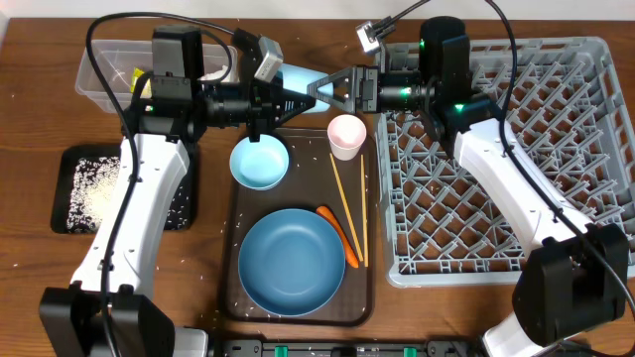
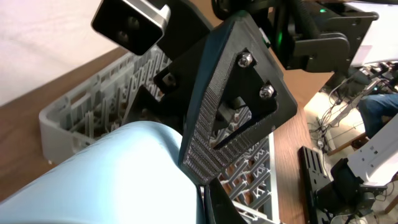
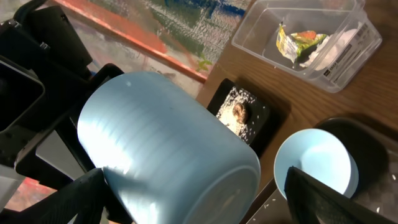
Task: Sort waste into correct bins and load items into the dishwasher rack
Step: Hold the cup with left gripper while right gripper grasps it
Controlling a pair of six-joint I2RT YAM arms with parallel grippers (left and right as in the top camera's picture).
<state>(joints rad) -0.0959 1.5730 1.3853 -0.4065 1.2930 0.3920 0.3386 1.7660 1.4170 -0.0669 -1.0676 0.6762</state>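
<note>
The dishwasher rack (image 1: 556, 104) is partly covered: the right arm lies slantwise over its near half, and its far left corner sits under that arm's wrist. Left of the rack, the dark serving tray (image 1: 248, 203) is hidden along its far edge by both claws. The clear tub (image 1: 104, 71), far to the rack's left, is half covered by the left arm's motor. In the right wrist view it holds the yellow-green wrapper (image 3: 300, 42) and something white that is hard to make out. The black tray (image 1: 67, 164), also far left of the rack, is cut across by the left forearm, with rice (image 1: 94, 193) and the brown lump (image 3: 239, 112) showing on it.

On the serving tray, the blue plate (image 1: 292, 261) is nearest the robot, with the small bowl (image 1: 259, 162) beyond it. The pink cup (image 1: 346, 135), chopsticks (image 1: 349, 208) and carrot (image 1: 340, 238) lie on the side towards the rack. Stray grains dot the bench (image 1: 30, 119).

Both arms reach inward and meet just left of the rack's far corner. The light-blue cup (image 1: 298, 77) hangs on its side in the air there, between them. The left claw (image 1: 286, 99) is clenched on the cup, though the cup hides its fingertips. The right claw (image 1: 333, 91) is released – its fingers (image 3: 329, 199) are spread wide either side of the cup, one clearly apart from it
</note>
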